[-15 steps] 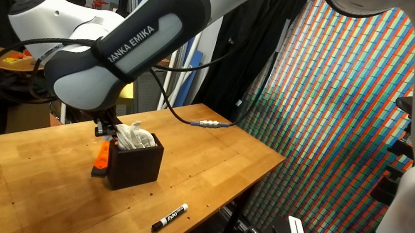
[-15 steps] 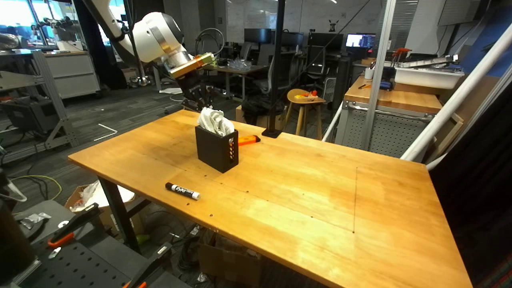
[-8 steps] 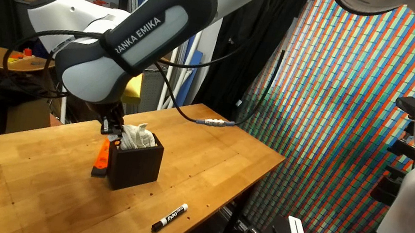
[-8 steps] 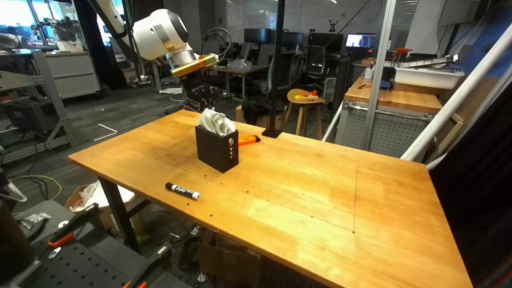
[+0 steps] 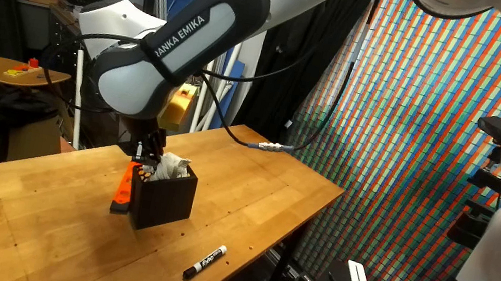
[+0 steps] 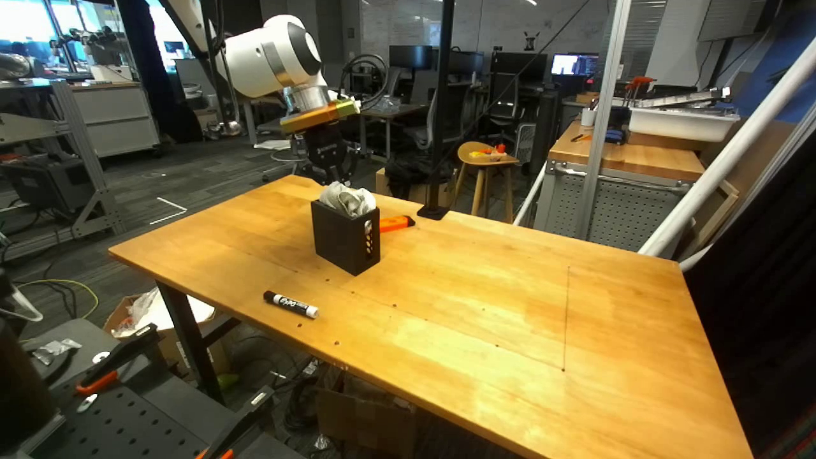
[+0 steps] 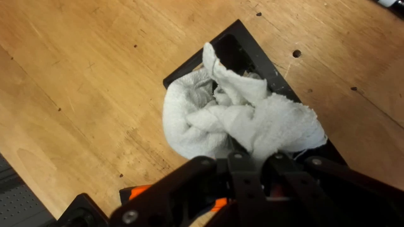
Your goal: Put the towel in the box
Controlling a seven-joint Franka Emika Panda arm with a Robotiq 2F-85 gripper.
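Observation:
The black box (image 5: 164, 202) stands upright on the table, and it also shows in an exterior view (image 6: 344, 239). The white rumpled towel (image 7: 277, 123) sits bunched in the box's mouth, with folds above the rim in both exterior views (image 5: 173, 167) (image 6: 349, 201). In the wrist view it bulges over the box's left side, and part of the dark inside shows at one end. My gripper (image 7: 260, 162) is at the box's far end, its fingers close together with towel pinched between them. The fingertips are hidden by the towel in an exterior view (image 6: 339, 180).
An orange and black object (image 5: 123, 190) lies on the table right beside the box, partly under my gripper in the wrist view. A black and white marker (image 5: 204, 262) lies near the table's front edge. A black post base (image 6: 433, 211) stands at the table's back edge.
My gripper has moved inward over the box and turned more upright. The towel's top has sunk lower and looks more bunched. The box, marker and orange object have not moved.

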